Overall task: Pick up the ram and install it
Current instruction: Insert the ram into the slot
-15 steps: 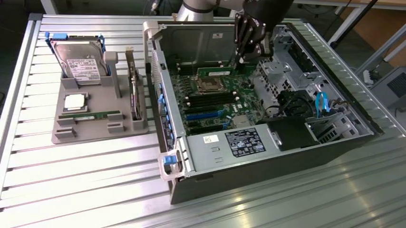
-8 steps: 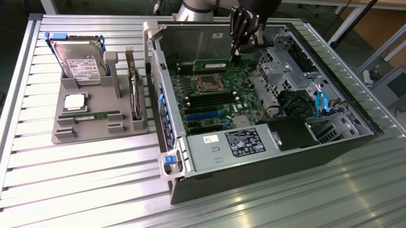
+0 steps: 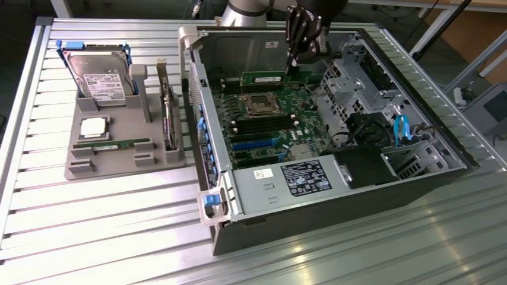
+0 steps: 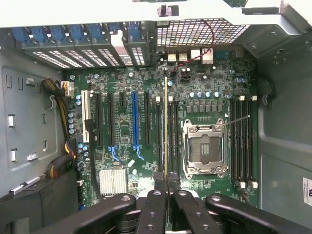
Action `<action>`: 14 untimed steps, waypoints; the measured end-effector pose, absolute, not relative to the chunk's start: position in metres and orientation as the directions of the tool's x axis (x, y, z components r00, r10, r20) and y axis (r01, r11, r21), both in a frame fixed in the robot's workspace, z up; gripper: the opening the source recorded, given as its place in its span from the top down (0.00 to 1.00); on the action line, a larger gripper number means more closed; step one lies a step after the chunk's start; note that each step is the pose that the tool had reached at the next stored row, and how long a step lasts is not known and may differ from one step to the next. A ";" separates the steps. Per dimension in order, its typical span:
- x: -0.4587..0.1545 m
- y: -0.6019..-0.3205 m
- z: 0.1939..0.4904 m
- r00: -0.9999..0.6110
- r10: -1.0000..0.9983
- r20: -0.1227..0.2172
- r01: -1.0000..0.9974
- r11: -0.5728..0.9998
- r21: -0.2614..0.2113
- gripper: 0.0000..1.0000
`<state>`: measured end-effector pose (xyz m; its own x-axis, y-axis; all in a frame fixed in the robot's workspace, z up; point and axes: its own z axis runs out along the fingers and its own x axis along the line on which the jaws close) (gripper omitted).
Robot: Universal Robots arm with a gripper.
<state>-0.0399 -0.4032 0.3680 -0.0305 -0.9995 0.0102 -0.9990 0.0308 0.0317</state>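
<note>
**RAM MODULE HELD OVER MOTHERBOARD**

1. At the exterior view's left, a grey parts holder (image 3: 85, 171) stands on the slatted metal counter (image 3: 95, 231). It carries a hard drive (image 3: 99, 74) upright at the back and a square silver processor (image 3: 94, 126) below it. A second ram stick (image 3: 117, 144) lies flat near the front. A dark expansion card (image 3: 168, 116) stands on edge at the side nearest the case.

2. Just beside the holder lies the open computer case (image 3: 333, 222), its motherboard (image 3: 273, 127) exposed. The power supply (image 3: 297, 178) sits at the near end.

3. The gripper (image 3: 295, 63) reaches down into the case from above. The fingers (image 4: 156, 200) are drawn narrow and clamp the ram (image 3: 265, 78) by its upper edge.

4. The ram hangs long side level, just beyond the empty processor socket (image 3: 259, 105). In the wrist view the ram (image 4: 165, 122) appears edge-on as a thin line. There it runs parallel to the memory slots, between the blue expansion slot (image 4: 135, 119) and the processor socket (image 4: 204, 148). Whether it touches a slot cannot be determined.
</note>
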 end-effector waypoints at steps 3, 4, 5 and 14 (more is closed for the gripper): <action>-0.040 -0.403 0.368 -0.031 -0.999 0.010 -0.999 0.031 0.032 0.89; -0.040 -0.403 0.368 -0.031 -0.999 0.010 -0.999 0.031 0.032 0.89; -0.040 -0.403 0.368 -0.031 -0.999 0.010 -0.999 0.031 0.032 0.89; -0.040 -0.403 0.359 -0.031 -0.999 0.010 -0.999 0.031 0.031 0.89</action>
<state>-0.0398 -0.4032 0.3587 -0.0305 -0.9995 0.0101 -0.9990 0.0308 0.0313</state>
